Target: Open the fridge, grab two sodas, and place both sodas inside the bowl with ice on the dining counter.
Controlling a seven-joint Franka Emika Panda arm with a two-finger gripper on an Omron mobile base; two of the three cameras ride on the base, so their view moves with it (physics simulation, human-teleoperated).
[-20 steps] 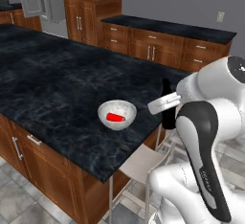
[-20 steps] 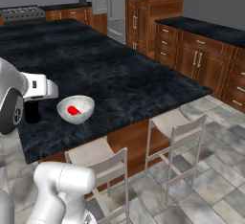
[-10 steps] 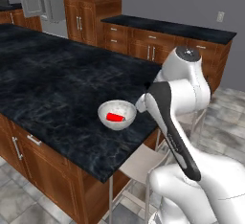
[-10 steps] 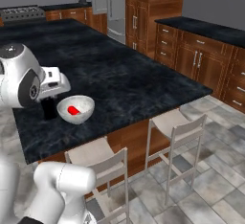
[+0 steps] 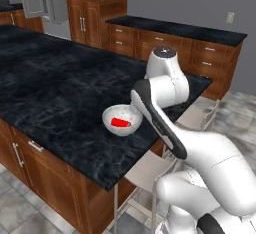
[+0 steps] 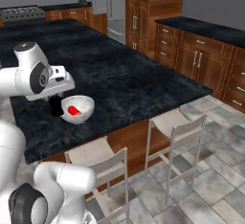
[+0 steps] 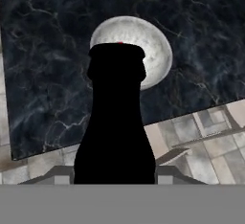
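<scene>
**Black bottle held at the bowl, red can already inside**

Landmark for all positions: the white bowl (image 5: 121,121) on the dining counter (image 5: 55,83).

- The bowl sits on the black marbled top close to the counter edge that faces the robot, near the corner with the stools. In the hand view its pale interior (image 7: 139,46) shows beyond the bottle's cap.
- Red can (image 5: 119,123) lies on its side inside the bowl, on the whitish ice. In the right base view it reads as a red patch (image 6: 72,110) in the bowl's hollow.
- Black cola bottle (image 7: 115,122) fills the middle of the hand view, cap end pointing toward the bowl. In the right base view a dark shape (image 6: 56,106) hangs under the white hand, just beside the bowl's rim on the side away from the stools. Whether it touches the rim: cannot tell.
- Gripper (image 7: 115,174): jaws partly closed, clamped on the lower body of the black cola bottle; fingertips mostly hidden behind it.
- The arm bends over the counter edge, and in the left base view it overlaps the right-hand rim of the bowl.
- Fridge (image 6: 107,7) stands well beyond the bowl, across the counter, against the back wall between wood cabinets. Two stools (image 6: 174,127) stand on the tiled floor beneath the counter edge nearest the bowl
</scene>
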